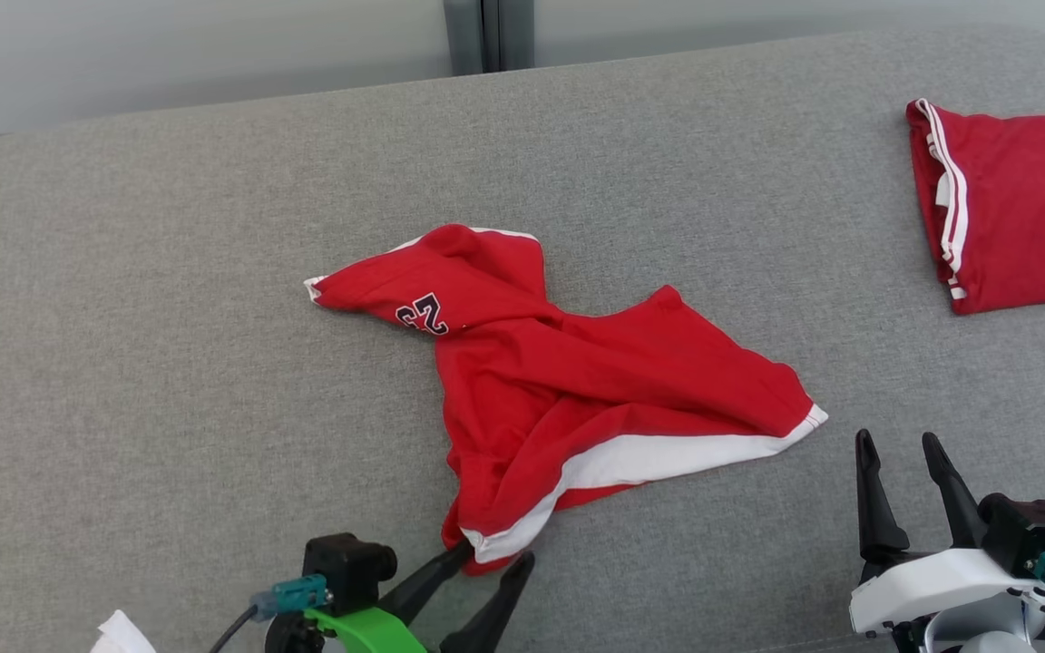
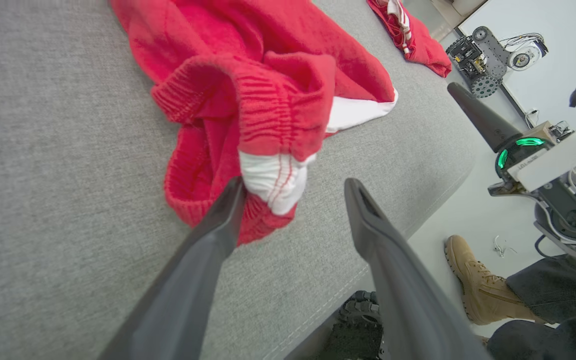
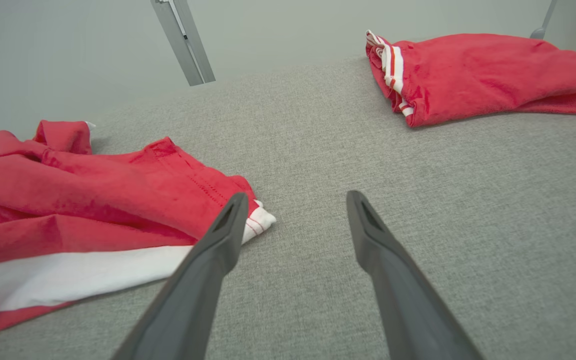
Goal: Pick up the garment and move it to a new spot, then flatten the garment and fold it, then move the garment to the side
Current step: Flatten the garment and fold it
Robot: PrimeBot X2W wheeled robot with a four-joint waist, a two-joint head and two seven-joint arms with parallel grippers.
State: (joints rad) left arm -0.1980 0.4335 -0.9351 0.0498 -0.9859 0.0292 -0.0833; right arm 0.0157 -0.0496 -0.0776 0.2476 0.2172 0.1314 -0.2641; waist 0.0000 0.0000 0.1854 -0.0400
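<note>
red garment [image 1: 577,381] lies crumpled, left tool [image 1: 494,552] gaping at its waistband [image 2: 268,120], maybe touching, right tool [image 1: 898,442] gaping beside it.

Grey woven sofa cushion [image 1: 214,272] spreads wide under soft, even light; behind it, a pale wall [image 1: 169,54] split by a dark upright post [image 1: 486,32]; white floor [image 2: 460,212] beside the cushion's edge.

Red garment [image 1: 595,381] with white bands; grey cushion [image 1: 169,317].
</note>
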